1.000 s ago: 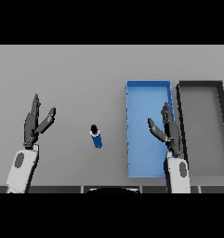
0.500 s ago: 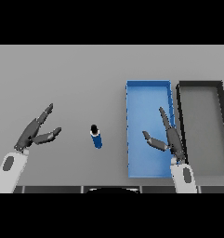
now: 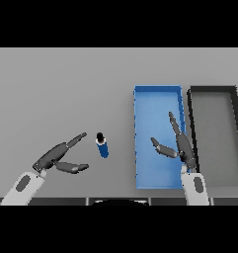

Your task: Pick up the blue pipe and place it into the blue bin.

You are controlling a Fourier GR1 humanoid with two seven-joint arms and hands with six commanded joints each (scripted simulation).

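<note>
The blue pipe [image 3: 102,146], short with a dark top, is seen on the grey table [image 3: 61,89], at nine o'clock from the blue bin [image 3: 157,99]. Fingers are spread on the left hand [image 3: 59,157] and right hand [image 3: 179,146].

Even, flat light falls on the grey table [image 3: 51,89], with no glare and only faint shadows.

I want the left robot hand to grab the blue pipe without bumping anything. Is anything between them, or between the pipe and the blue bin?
Nothing visible. Only bare grey table separates the open left robot hand from the blue pipe, and bare table again lies between the pipe and the blue bin. The right robot hand hangs over the bin.
</note>
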